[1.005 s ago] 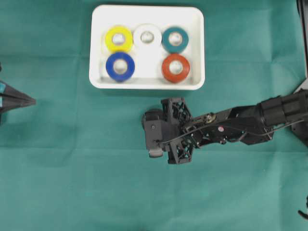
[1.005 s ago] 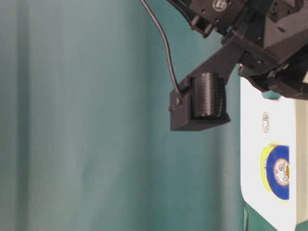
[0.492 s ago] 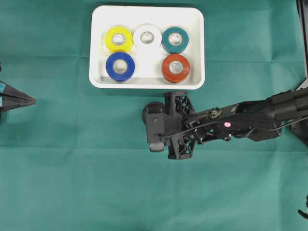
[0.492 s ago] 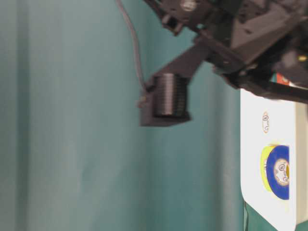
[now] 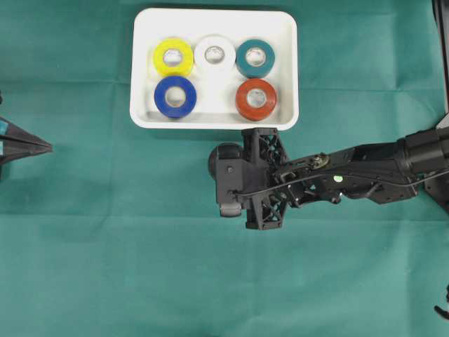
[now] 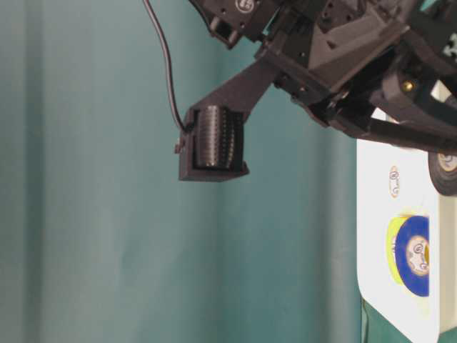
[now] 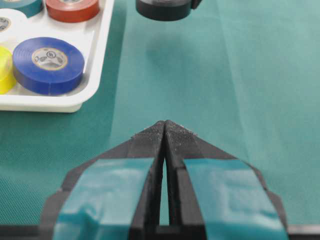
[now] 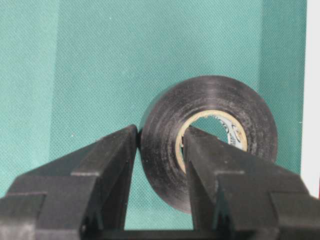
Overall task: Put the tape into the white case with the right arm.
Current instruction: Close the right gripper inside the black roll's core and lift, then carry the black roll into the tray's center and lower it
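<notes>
Pincer (image 8: 159, 150) of the right arm (image 5: 365, 175) is pinching the black tape (image 8: 207, 145) through its wall, one finger inside the core, carrying it above the worktop (image 5: 105, 267). It is hanging just beside the white case (image 5: 214, 21), not yet over it.

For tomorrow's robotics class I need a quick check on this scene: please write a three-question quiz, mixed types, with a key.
1. How many tape rolls lie in the white case?
2. True or false: the right hand grips the black tape through its core.
3. The left hand is: A open, B shut, C holding tape.

Key: 1. Five. 2. True; one finger is inside the core, one outside. 3. B.
</notes>
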Action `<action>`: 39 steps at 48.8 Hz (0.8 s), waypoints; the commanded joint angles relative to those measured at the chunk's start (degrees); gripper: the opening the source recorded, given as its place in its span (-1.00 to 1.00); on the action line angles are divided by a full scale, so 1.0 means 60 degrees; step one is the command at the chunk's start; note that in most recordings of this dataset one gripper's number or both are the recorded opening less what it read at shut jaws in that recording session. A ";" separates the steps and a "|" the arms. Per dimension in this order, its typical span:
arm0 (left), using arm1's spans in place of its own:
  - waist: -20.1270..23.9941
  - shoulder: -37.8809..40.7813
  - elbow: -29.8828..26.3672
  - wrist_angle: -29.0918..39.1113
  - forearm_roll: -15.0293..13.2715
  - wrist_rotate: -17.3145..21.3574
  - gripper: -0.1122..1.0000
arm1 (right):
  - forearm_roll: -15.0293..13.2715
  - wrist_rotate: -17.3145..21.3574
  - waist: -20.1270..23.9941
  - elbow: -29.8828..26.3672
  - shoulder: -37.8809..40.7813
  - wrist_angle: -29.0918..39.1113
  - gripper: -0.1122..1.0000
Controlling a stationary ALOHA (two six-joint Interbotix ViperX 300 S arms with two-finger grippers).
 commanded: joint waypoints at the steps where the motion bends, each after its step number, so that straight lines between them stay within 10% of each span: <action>1: 0.0015 0.0073 -0.0103 -0.0088 0.0000 0.0000 -0.79 | 0.0000 0.0015 -0.0234 -0.0264 -0.0322 -0.0015 -0.77; 39: 0.0000 0.0073 -0.0103 -0.0103 0.0000 0.0000 -0.79 | -0.0073 -0.0015 -0.2930 -0.0688 -0.0073 -0.0996 -0.77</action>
